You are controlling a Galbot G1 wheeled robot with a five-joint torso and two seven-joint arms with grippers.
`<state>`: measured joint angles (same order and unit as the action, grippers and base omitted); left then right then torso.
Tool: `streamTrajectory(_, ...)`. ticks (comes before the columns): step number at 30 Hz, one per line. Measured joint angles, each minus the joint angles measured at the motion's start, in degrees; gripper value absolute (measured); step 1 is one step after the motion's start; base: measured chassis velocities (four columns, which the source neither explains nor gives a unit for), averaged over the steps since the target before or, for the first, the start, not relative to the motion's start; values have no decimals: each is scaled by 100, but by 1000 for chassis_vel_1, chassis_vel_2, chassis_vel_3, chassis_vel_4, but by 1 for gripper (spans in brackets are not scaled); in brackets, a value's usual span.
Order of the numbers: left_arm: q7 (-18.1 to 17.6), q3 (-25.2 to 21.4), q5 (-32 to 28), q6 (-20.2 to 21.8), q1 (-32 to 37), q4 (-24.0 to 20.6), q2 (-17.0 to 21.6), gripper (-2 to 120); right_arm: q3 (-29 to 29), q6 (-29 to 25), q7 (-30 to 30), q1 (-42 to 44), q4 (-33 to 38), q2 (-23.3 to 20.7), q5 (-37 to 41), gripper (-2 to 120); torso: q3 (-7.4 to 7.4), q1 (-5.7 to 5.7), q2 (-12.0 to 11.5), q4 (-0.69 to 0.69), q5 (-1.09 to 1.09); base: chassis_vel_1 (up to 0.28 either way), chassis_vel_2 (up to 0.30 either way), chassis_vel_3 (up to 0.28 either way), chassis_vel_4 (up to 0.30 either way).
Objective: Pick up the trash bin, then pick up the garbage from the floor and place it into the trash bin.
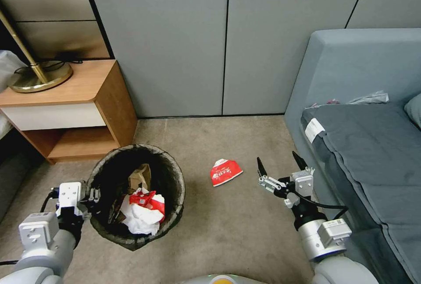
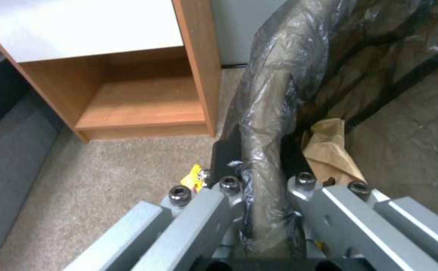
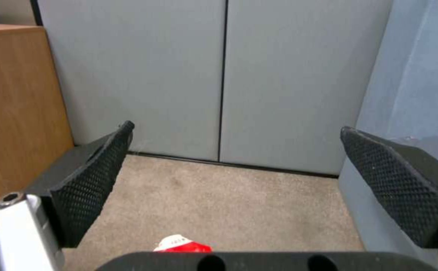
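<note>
Left end effector [image 1: 93, 196] clamped on the rim of the small round dark trash bin lined with a dark translucent bag [image 1: 175, 174], one finger [image 2: 227, 152] outside the bagged rim and the other inside, beside the wooden bedside cabinet [image 1: 112, 100]. Already inside the bin: a crumpled brown paper bag [image 1: 140, 176], crumpled white paper [image 1: 140, 218] and red scraps [image 1: 147, 198]. Right end effector [image 1: 280, 165] spread wide and empty, hovering well above the beige carpet floor [image 1: 237, 227], close to the grey sofa [image 1: 364, 152]. Remaining on the floor: one flattened red-and-white paper carton [image 1: 225, 172], lying between bin and right end effector, just to the left of the open fingers and nearer to the right arm; also a small yellow wrapper beside the bin. Long axis of the carton running slantwise, roughly across toward the fingers. Likely needed: a shift leftward and downward of the right arm.
</note>
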<state>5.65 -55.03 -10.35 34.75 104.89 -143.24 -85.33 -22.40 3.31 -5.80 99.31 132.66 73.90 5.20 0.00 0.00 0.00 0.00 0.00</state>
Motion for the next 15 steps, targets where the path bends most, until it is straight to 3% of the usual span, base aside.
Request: streamTrajectory(15,-26,151,32,5,-18,0,-14,1,30,-46,-34,13,-35,0,1,100,0,0,0,0,1,-74,61,70,-59)
